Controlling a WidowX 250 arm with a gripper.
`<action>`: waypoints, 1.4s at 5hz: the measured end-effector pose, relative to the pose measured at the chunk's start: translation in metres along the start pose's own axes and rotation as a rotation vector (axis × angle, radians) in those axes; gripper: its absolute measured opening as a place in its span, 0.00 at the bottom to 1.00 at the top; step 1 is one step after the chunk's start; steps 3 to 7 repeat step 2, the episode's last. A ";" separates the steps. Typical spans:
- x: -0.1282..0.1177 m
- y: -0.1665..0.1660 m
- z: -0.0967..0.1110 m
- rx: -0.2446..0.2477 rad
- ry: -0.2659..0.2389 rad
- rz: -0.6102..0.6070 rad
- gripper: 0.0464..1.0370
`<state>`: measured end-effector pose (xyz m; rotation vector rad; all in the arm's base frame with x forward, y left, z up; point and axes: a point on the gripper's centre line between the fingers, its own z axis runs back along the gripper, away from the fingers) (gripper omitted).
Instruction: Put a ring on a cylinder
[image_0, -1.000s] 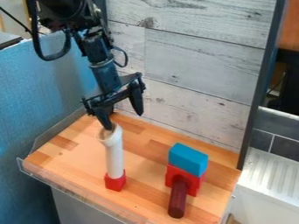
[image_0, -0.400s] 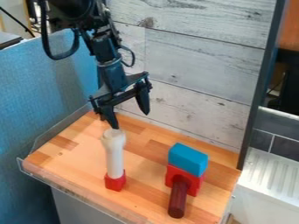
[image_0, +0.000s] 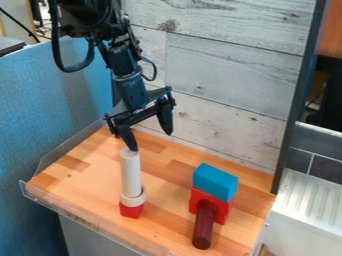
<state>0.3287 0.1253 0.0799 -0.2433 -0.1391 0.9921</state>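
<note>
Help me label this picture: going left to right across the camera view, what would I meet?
Blue partition, white cylinder, blue block, dark post.

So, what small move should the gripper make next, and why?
Probably lift the open gripper straight up, away from the white cylinder: the ring already sits around its base, just above the red block, while one fingertip hangs right at the cylinder's top.
</note>
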 end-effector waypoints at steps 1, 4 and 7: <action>0.003 0.002 0.000 0.013 -0.022 -0.020 0.96; 0.009 0.013 0.013 0.099 -0.190 -0.126 0.96; 0.009 0.013 0.013 0.099 -0.190 -0.126 0.96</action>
